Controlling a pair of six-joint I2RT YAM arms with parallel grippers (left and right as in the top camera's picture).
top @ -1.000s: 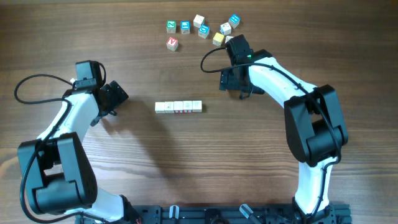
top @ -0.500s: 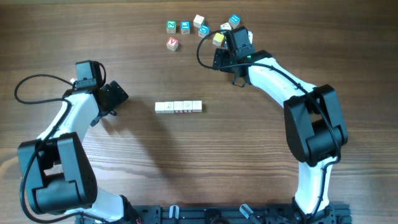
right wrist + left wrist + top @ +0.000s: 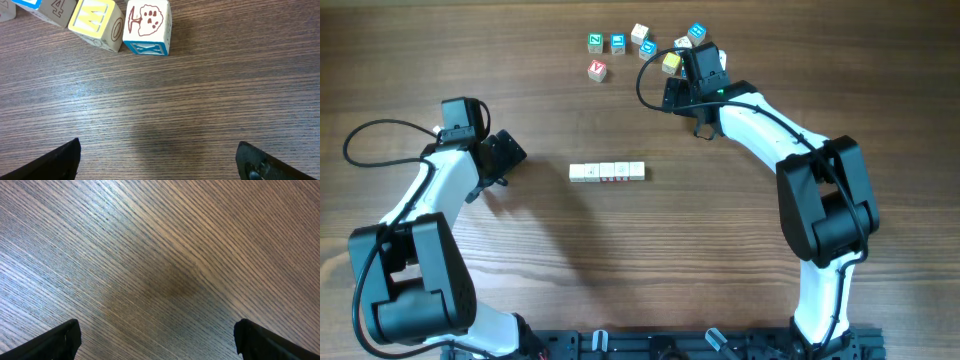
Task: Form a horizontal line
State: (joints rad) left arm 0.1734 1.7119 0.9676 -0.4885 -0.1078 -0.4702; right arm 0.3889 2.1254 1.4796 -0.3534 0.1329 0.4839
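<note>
Five whitish wooden letter cubes (image 3: 607, 172) lie in a straight horizontal row mid-counter, cubes touching, well apart from both arms.
The right gripper (image 3: 157, 150) is spread wide, near a yellow-faced cube (image 3: 97, 22) and a blue-edged picture cube (image 3: 147, 25) (side by side, far cluster). The left gripper (image 3: 156, 327), likewise spread, faces the bare wooden counter (image 3: 165, 255) at left.

A brown wooden counter (image 3: 620, 260) fills every view, its fine dark grain running side to side in the overhead view. In the left wrist view the grain slants, with a pale sheen of light toward the upper left and a darker patch near the middle.
</note>
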